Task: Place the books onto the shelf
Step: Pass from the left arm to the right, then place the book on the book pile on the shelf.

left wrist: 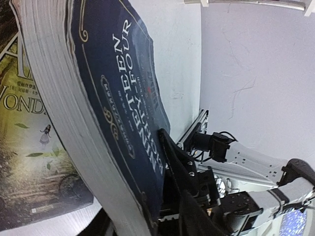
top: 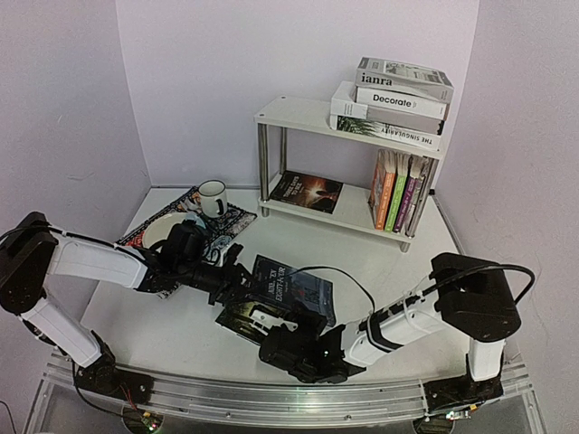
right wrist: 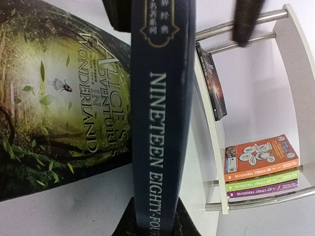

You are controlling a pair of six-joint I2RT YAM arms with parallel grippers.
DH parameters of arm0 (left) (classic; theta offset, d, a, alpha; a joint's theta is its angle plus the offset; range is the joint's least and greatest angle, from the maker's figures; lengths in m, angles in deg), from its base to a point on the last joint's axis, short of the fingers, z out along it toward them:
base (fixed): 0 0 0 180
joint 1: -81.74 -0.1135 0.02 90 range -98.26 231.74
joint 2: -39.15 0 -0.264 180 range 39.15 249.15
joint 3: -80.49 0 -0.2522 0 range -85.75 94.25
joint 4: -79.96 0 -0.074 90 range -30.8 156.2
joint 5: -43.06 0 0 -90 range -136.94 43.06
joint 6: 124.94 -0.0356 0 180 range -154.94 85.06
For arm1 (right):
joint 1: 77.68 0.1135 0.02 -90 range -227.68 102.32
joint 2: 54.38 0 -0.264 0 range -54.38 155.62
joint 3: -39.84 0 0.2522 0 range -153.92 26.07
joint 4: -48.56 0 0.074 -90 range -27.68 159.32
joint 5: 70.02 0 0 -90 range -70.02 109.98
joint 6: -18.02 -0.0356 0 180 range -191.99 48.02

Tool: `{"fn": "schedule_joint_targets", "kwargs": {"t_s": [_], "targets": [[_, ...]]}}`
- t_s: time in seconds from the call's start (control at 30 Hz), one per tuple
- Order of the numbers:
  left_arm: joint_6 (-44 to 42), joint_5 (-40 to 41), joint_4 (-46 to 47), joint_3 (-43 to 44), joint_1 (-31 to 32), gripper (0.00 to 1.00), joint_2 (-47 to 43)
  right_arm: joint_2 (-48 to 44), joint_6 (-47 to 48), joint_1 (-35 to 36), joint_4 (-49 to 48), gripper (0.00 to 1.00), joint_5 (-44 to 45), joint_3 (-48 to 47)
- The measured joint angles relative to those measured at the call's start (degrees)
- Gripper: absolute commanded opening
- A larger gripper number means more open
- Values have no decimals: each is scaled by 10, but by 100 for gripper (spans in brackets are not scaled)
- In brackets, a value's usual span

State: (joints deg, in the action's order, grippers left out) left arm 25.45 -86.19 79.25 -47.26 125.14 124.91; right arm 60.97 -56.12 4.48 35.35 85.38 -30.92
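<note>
A dark blue book, "Nineteen Eighty-Four" (top: 294, 287) (right wrist: 160, 98) (left wrist: 118, 98), stands tilted on edge above the table. My right gripper (top: 294, 327) (right wrist: 153, 226) is shut on its near end, one finger on each cover. At the book's far end my left gripper (top: 237, 280) (left wrist: 147, 223) straddles it, open, with a gap beside the cover. A green "Alice's Adventures in Wonderland" (top: 242, 318) (right wrist: 64, 98) lies flat underneath. The white shelf (top: 298, 116) (right wrist: 209, 147) holds a stack of pale books (top: 398, 99) on top. Below are upright paperbacks (top: 398, 190) (right wrist: 261, 164) and a dark book lying flat (top: 306, 192).
A patterned mat (top: 154, 231) with a bowl (top: 167, 237) and a white mug (top: 213, 197) lies at the back left, behind my left arm. The shelf's chrome legs (top: 263, 167) stand to the right of the mug. Walls close in on three sides.
</note>
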Motion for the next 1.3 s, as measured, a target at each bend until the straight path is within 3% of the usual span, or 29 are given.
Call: {"fn": "schedule_joint_targets", "kwargs": {"t_s": [0.17,0.23,0.37,0.6,0.77,1.03,1.3], "targets": [[-3,5,1,-6,1,87,-33,-5,21,-2,-5,0,0,3],[-10,15,-1,-11,2,91,-51,-14,34,-6,-5,0,-3,8],[-30,60,-23,-13,3,93,-109,-45,69,-20,-1,0,-17,18],[-97,201,-167,48,3,93,-213,-95,162,-76,4,0,-39,20],[-117,285,-219,51,2,93,-290,-116,227,-131,17,0,-55,3],[-133,361,-243,48,1,88,-331,-113,330,-213,30,0,-80,-108],[-141,398,-258,39,1,88,-334,-42,407,-283,17,0,-92,-248]]}}
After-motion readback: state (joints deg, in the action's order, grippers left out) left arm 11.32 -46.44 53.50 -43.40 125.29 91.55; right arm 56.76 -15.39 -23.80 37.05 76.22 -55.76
